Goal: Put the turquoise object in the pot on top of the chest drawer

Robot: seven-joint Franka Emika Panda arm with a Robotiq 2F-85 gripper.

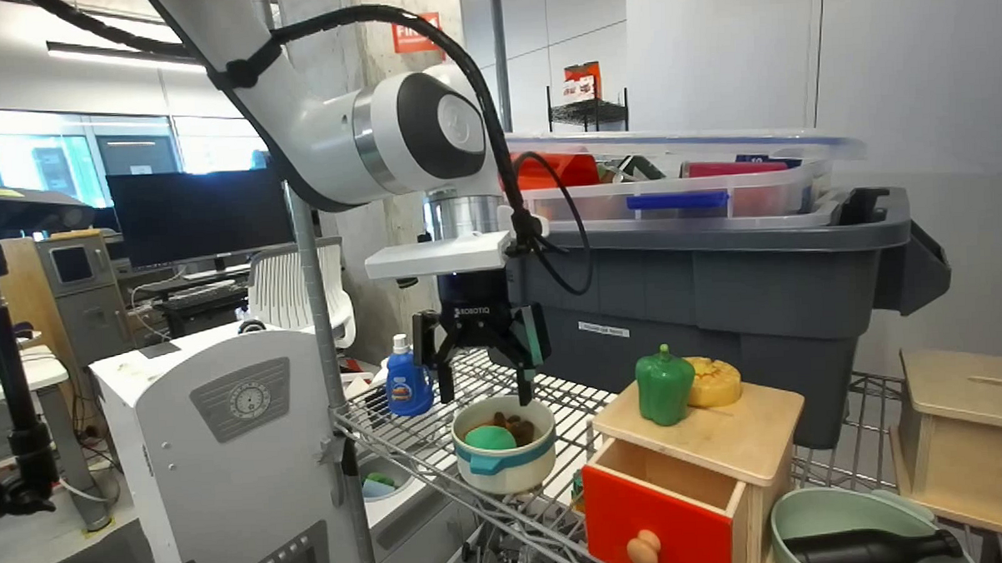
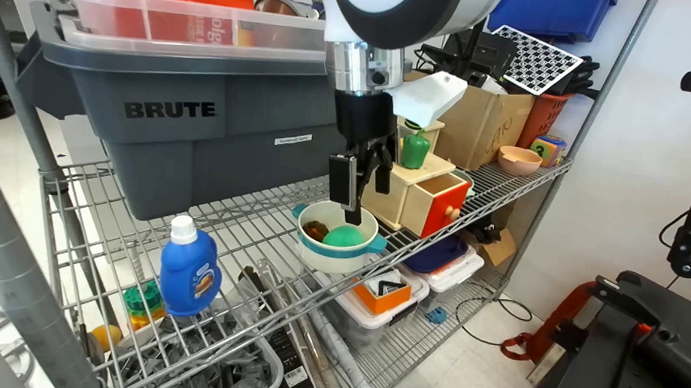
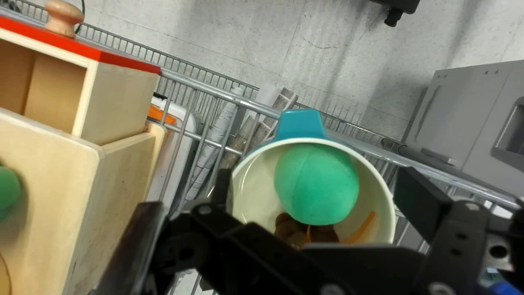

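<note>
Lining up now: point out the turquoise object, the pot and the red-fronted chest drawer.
Turquoise object (image 3: 317,184): wrist view, middle of its rounded surface.
Pot (image 1: 515,480): in an exterior view, lower part of its pale outer wall.
Chest drawer (image 1: 730,436): in an exterior view, bare part of its wooden top.

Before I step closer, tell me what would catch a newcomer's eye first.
Probably the turquoise object, lying in the pot on the wire shelf, below the open gripper. Next comes the red drawer front, on the open drawer of the wooden chest beside the pot. The green pepper on top of the chest also stands out.
</note>
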